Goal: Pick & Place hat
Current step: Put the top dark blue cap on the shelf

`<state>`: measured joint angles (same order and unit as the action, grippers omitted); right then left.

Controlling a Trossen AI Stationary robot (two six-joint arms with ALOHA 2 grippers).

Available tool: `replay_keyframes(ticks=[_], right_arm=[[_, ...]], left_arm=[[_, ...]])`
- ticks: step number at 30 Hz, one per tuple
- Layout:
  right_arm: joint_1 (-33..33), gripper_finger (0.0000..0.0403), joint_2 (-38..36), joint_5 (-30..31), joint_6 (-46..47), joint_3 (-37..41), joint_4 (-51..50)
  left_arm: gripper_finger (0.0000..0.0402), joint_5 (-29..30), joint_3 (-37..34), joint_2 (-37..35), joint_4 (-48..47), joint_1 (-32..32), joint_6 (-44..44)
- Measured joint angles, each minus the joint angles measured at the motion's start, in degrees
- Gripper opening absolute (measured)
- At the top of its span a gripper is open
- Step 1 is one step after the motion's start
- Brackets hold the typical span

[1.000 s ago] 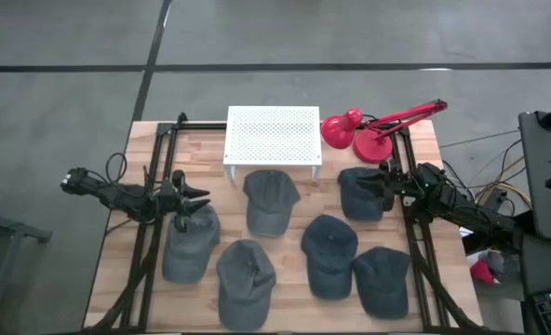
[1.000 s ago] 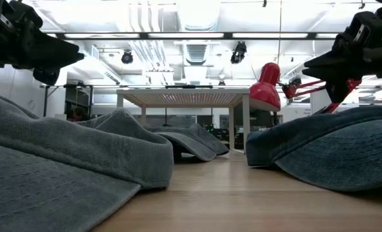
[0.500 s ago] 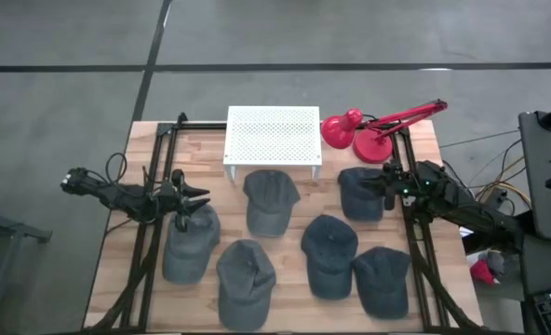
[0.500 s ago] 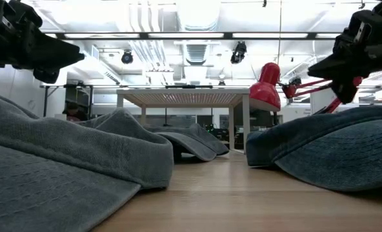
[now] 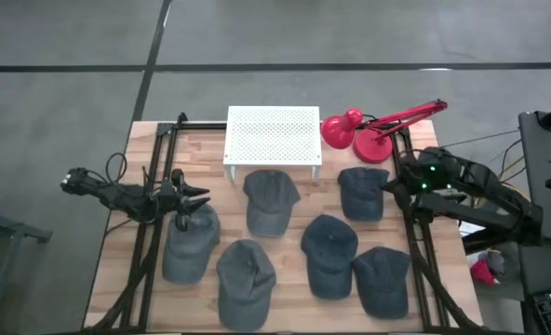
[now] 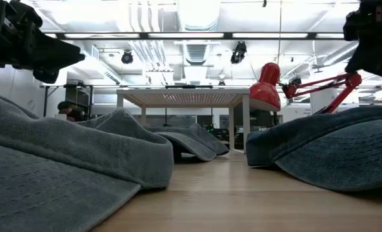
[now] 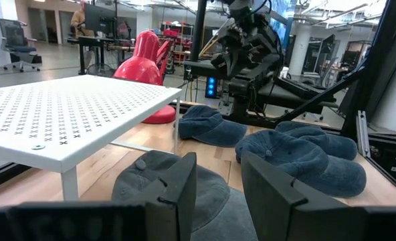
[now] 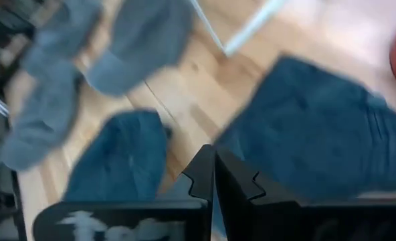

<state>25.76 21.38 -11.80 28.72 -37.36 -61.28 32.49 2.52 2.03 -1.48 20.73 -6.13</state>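
Six soft grey-blue fabric caps spread over a pale wooden plank worktop point(image 5: 285, 279), none held.

Far left: left pincer point(image 5: 194, 198) raised over the worktop's left side, well above the crown of the leftmost grey-blue cap point(image 5: 190, 244); two dark fingers point(image 7: 178, 191) parted with a clear gap, nothing between them. Seen from table height as a dark shape high at the left edge point(image 6: 55, 55), above the grey cloth.

Next rightward: front-left cap point(image 5: 246, 282), nearest the front edge. Behind it, cap under the rack point(image 5: 270, 199), its back edge touching the front of a white perforated metal rack on short legs point(image 5: 272, 135) at the worktop's rear centre.

Centre-right: middle cap point(image 5: 330, 252); just beside it toward the front right, front-right cap point(image 5: 383, 279).

Rear right: a red desk lamp with a round base and jointed arm point(image 5: 369, 130), beside the rack. In front of it, rear-right cap point(image 5: 362, 191), flat on the wood.

Far right: right pincer point(image 5: 394, 183) raised beside the right edge of that rear-right cap, clear of the fabric; fingers point(image 8: 205, 175) pressed together, closed on nothing.
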Motion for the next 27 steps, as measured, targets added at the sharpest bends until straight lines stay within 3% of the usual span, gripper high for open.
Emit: replay_keyframes(ticks=[14,27], right_arm=[[0.1,0.0013,18.6,0.4,-0.5,-3.4,-1.8],[0.0,0.0024,23.9,-0.3,1.3,-3.4,-2.6]], left_arm=[[0.0122,0.0,0.0,0.0,0.1,0.0,-0.1],[0.0122,0.0,0.0,0.0,0.2,0.0,-0.1]])
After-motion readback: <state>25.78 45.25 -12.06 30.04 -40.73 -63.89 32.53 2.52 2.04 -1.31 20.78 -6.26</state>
